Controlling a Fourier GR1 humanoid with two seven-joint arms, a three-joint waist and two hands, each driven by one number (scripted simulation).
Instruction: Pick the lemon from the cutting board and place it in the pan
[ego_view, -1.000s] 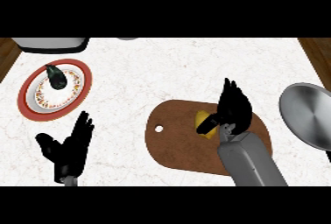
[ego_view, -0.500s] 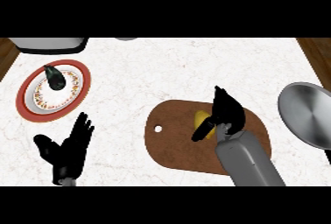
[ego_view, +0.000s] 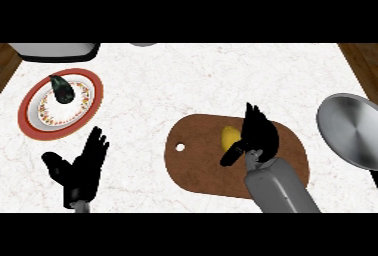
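Observation:
A yellow lemon (ego_view: 230, 137) lies on the brown cutting board (ego_view: 199, 165) right of the counter's middle. My right hand (ego_view: 256, 134) hovers over the board just right of the lemon, covering part of it; its fingers point away and its thumb hangs down below the lemon, not closed round it. The grey metal pan (ego_view: 353, 131) sits at the right edge, partly cut off. My left hand (ego_view: 80, 169) rests open at the lower left, fingers up.
A red-rimmed patterned plate (ego_view: 44, 111) with a dark green vegetable (ego_view: 62, 89) on it stands at the left. A grey-white container (ego_view: 52, 49) is at the top left edge. Wooden counter edges show at both top corners.
My right hand has shifted left and lower over the board, closing in on the lemon, and its fingers have drawn together. The left hand has barely moved.

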